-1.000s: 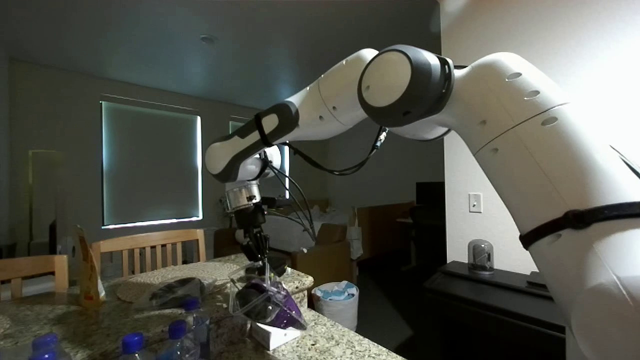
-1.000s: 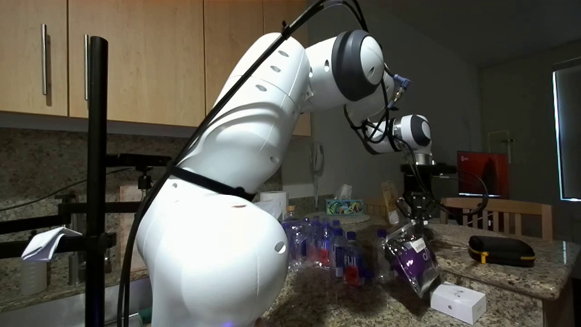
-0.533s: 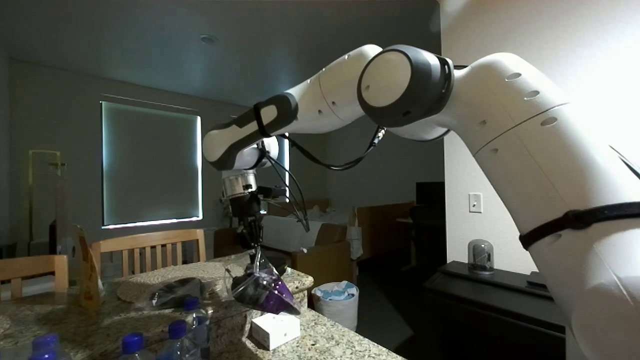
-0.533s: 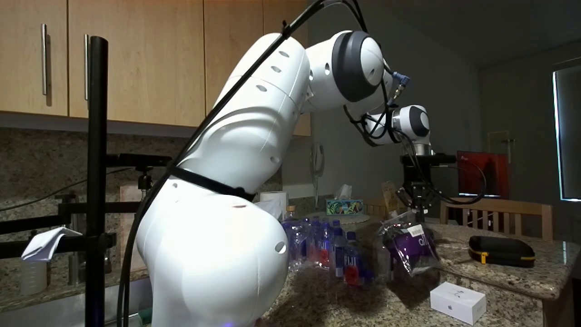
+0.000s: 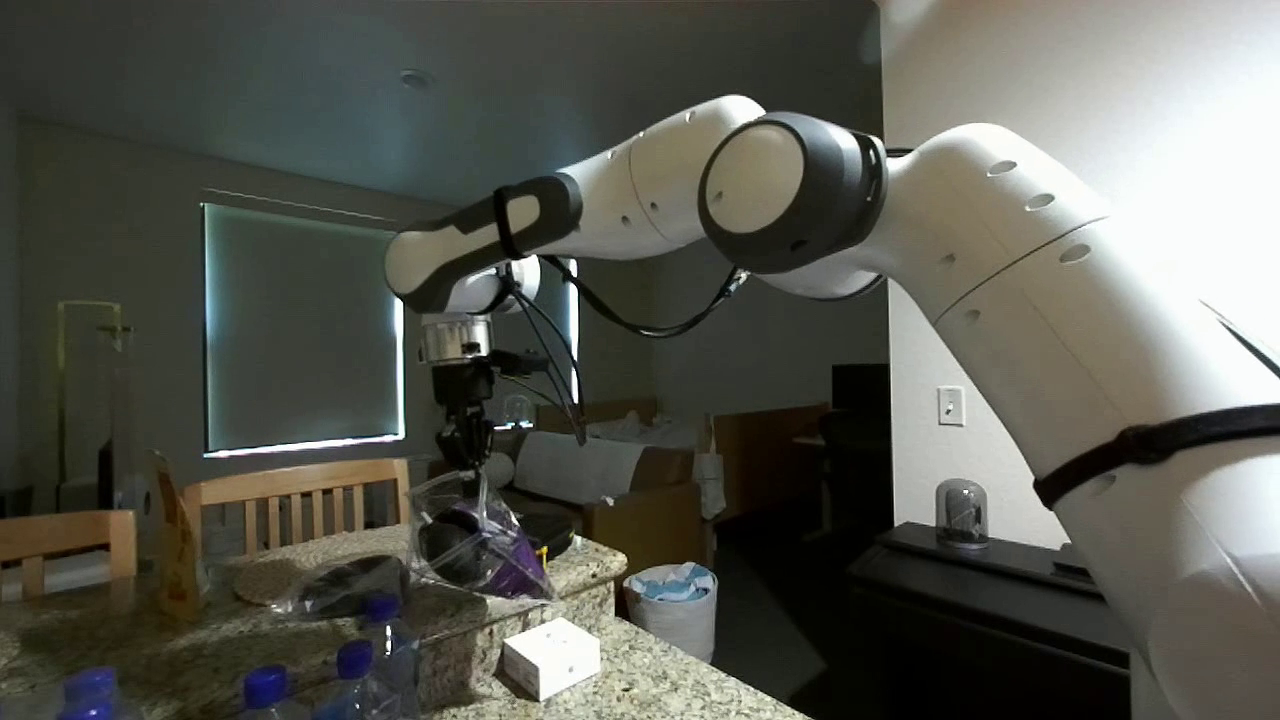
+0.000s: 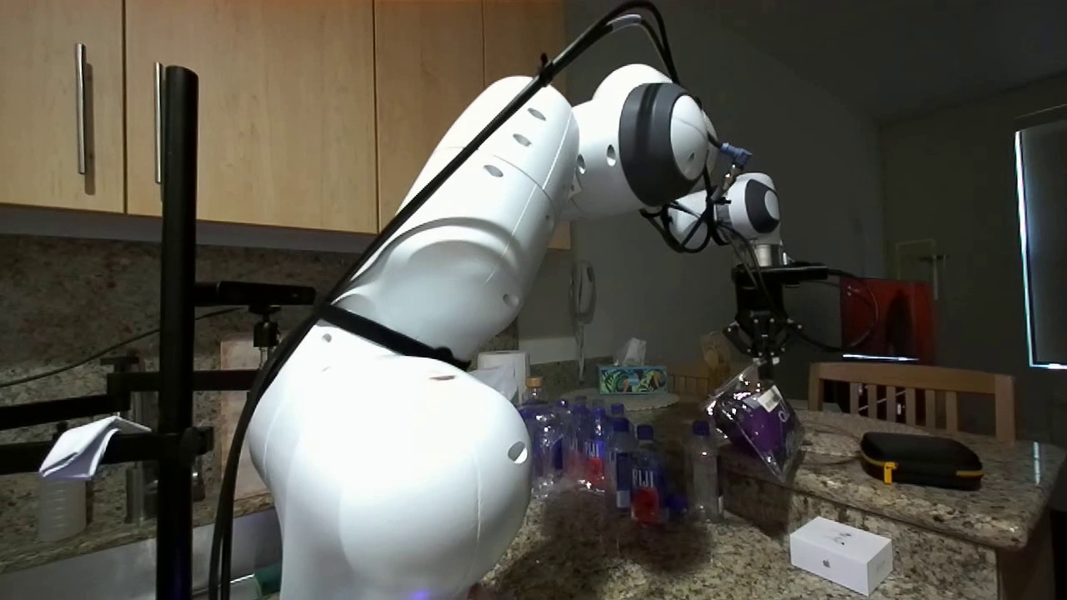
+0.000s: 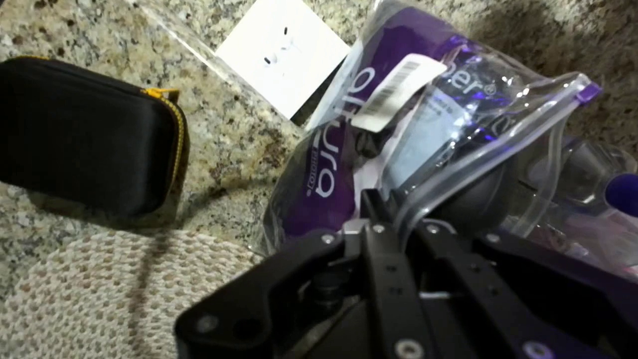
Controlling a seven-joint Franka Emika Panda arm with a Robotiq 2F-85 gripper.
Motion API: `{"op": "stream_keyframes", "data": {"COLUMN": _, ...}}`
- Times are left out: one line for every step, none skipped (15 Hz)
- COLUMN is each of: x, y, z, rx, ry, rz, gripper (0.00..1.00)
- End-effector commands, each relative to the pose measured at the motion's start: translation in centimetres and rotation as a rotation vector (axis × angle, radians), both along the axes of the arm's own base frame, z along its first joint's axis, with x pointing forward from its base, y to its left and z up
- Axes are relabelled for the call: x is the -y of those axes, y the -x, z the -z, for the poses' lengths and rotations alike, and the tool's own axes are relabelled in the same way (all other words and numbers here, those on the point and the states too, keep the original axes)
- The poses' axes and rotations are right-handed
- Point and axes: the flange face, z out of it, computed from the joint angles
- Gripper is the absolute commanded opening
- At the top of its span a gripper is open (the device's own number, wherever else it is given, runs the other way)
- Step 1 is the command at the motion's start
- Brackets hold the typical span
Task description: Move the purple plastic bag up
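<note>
As the white Franka Panda arm (image 5: pixel 650 197) arches in from the right edge of an exterior view, its fingers (image 7: pixel 375 207) point downward, pinched together on the zip strip (image 7: pixel 491 153) of the purple plastic bag (image 7: pixel 381 142). The bag's print reads "altura PHOTO" beside a white barcode label (image 7: pixel 398 93); in an exterior view a water bottle (image 6: pixel 647 490) says FIJI. The bag hangs tilted below the fingers, spreading across the wrist view's upper centre.

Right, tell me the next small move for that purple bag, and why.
Probably raise the bag slightly: the gripper pinches its zip edge, and in both exterior views its lower corner overlaps the raised counter's rim, so clearance there looks doubtful.
</note>
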Motion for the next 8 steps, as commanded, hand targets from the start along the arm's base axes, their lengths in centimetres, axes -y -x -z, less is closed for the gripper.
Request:
{"op": "stream_keyframes", "data": {"x": -1.7, "y": -2.6, "z": 0.3, "rx": 0.044, "ry": -0.039, "rz": 0.017, "gripper": 0.07}}
{"op": "stream_keyframes", "data": {"x": -2.2, "y": -3.2, "z": 0.8, "rx": 0.047, "ry": -0.043, "rz": 0.022, "gripper": 0.06}}
{"op": "stream_keyframes", "data": {"x": -2.8, "y": -3.9, "z": 1.4, "rx": 0.054, "ry": -0.037, "rz": 0.036, "gripper": 0.07}}
{"op": "stream_keyframes", "data": {"x": -3.2, "y": -4.6, "z": 2.1, "rx": 0.061, "ry": -0.033, "rz": 0.052, "gripper": 0.07}}
{"op": "stream_keyframes", "data": {"x": -3.6, "y": -5.2, "z": 2.5, "rx": 0.072, "ry": -0.03, "rz": 0.07, "gripper": 0.07}}
{"op": "stream_keyframes", "data": {"x": -3.8, "y": -5.8, "z": 2.9, "rx": 0.079, "ry": -0.03, "rz": 0.086, "gripper": 0.07}}
{"op": "stream_keyframes", "data": {"x": -4.0, "y": -6.3, "z": 3.1, "rx": 0.09, "ry": -0.025, "rz": 0.108, "gripper": 0.07}}
{"op": "stream_keyframes", "data": {"x": -4.1, "y": -6.6, "z": 3.1, "rx": 0.103, "ry": -0.019, "rz": 0.129, "gripper": 0.07}}
